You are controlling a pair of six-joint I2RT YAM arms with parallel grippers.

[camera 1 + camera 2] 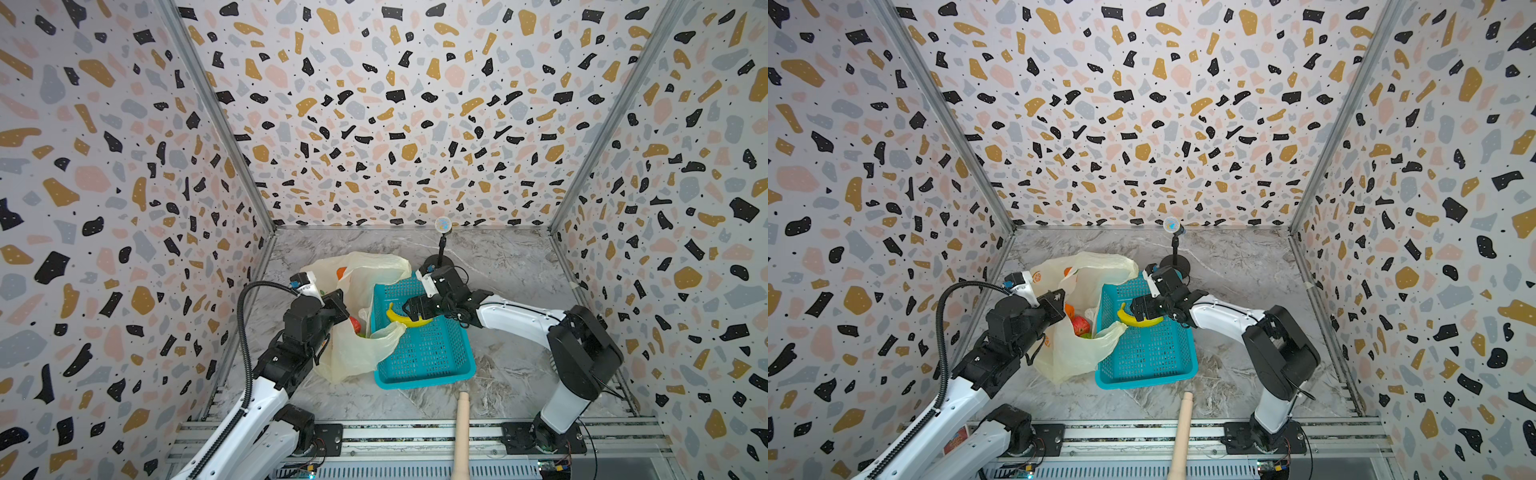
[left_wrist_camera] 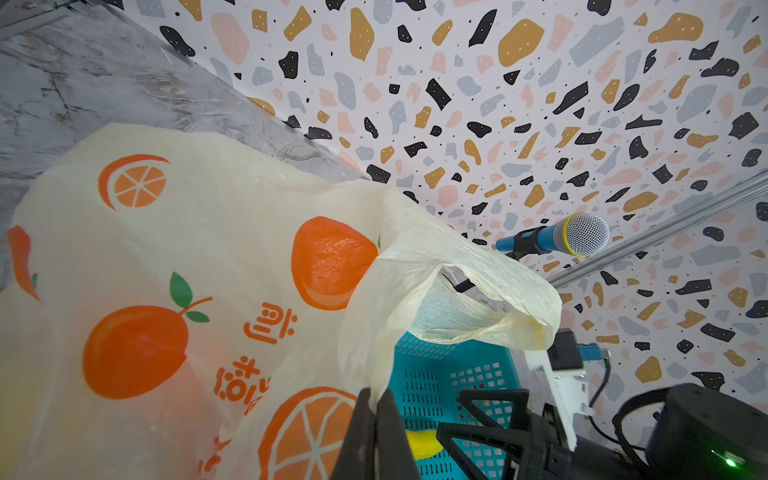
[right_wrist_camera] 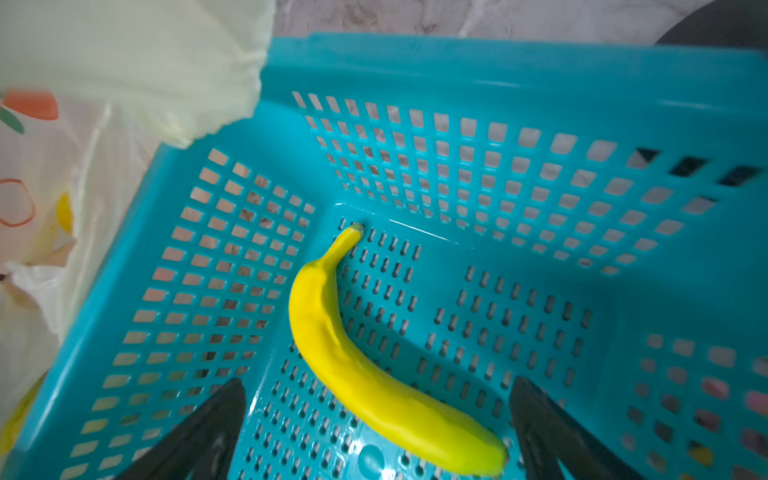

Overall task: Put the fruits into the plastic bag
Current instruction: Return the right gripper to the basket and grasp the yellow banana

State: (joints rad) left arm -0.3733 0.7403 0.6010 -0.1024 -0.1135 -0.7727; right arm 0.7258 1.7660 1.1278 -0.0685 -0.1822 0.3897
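3 terrazzo walls (image 1: 395, 124), seemingly marble floor (image 1: 519, 266)

The thin translucent pale-yellow plastic bag (image 1: 1075, 357) hides most of its contents: only part of a red round toy fruit (image 1: 1080, 324) and a green sliver (image 1: 1086, 335) beside it show. In both top views the right gripper (image 1: 1142, 312) covers part of the yellow curved toy banana (image 1: 1125, 316). The near edge cuts off the pale wooden rod (image 1: 1181, 436).

left arm (image 1: 259, 401) reaching forward, left gripper (image 2: 376, 409) clamped tight | right arm (image 1: 519, 319) bent inward, right gripper (image 3: 378, 382) jaws wide apart
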